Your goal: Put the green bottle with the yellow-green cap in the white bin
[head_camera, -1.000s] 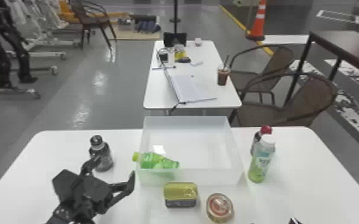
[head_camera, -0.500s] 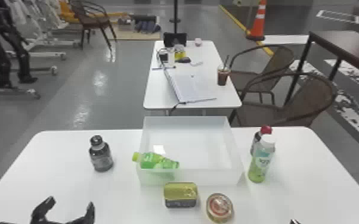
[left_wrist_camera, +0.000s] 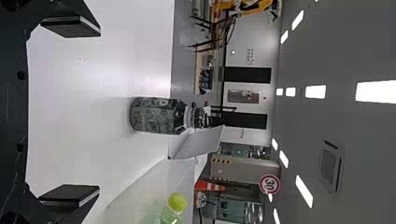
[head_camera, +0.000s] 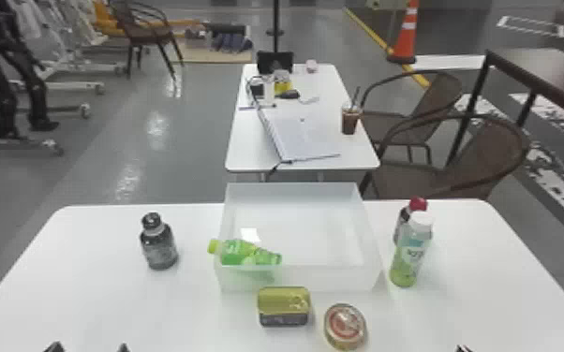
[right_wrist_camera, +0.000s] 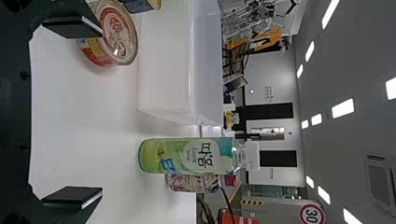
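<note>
One careless nudge could undo what looks like a finished job

Head view: the green bottle [head_camera: 248, 253] lies tilted in the near left corner of the bin [head_camera: 323, 279], its cap [head_camera: 212, 246] poking out past the left rim. I judge the placing done, if untidily. The weak point is that raised end: a bump to the cap or the bin wall could roll the bottle or tip it back out onto the table [head_camera: 84, 299]. The left gripper [head_camera: 88, 348] is at the near edge, well apart from it, fingertips spread. Should it swing forward again, it might catch the cap or knock over the dark bottle [head_camera: 159, 248] standing left of the bin. The tin [head_camera: 284, 306] sits just in front of the bin, so a low sweep there might shove it into the wall and jolt the load.

Left wrist view: the jaws stand wide apart with nothing between the pads. The dark bottle stands upright beyond them, not held; a straight push forward would likely topple it.

Right wrist view: the right gripper [right_wrist_camera: 102, 112] is wide open and empty too. The can [right_wrist_camera: 114, 35] is near one finger, so moving inward carelessly could strike it. The white-capped bottle [right_wrist_camera: 187, 156] stands tall beside the bin, top-heavy enough to fall if brushed. Best to keep both arms back.
</note>
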Motion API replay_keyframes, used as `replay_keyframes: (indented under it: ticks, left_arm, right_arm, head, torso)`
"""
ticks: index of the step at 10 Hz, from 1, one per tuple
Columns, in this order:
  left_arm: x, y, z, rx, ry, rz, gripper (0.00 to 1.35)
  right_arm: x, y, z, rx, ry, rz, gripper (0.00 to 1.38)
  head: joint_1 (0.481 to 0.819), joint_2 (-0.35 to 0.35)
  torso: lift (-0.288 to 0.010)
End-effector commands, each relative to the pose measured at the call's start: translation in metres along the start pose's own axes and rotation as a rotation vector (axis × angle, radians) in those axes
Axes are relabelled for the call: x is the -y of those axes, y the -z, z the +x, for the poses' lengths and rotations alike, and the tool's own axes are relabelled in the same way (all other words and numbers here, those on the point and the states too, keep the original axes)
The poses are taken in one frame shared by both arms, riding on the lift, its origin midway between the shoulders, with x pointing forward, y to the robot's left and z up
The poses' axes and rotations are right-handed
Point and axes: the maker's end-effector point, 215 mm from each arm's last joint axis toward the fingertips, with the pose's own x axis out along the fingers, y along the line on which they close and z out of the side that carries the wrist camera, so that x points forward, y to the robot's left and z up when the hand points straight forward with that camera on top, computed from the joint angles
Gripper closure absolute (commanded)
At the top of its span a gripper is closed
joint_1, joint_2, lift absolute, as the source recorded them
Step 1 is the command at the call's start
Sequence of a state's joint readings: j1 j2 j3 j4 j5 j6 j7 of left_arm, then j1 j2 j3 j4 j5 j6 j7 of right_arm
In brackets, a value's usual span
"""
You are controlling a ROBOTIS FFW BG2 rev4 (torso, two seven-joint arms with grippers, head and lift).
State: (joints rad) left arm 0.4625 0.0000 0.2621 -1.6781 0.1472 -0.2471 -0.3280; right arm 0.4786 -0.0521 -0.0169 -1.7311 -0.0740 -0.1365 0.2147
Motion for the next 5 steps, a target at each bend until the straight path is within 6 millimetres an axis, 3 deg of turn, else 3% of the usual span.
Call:
replay_keyframes:
  ticks: [1, 5]
  left_arm:
    - [0.0048, 0.0021, 0.0001, -0.003, 0.002, -0.011, 0.12]
    - [0.0054, 0.0027, -0.001, 0.0, -0.008, -0.021, 0.12]
  right_arm:
    - [0.0, -0.0004, 0.0001, 0.001, 0.0, -0.001, 0.1]
    - [-0.0005, -0.0009, -0.0002, 0.001, -0.001, -0.008, 0.1]
  head:
    - [0.549, 0.0]
    - [0.549, 0.0]
  torso:
    - [-0.1]
    - [-0.1]
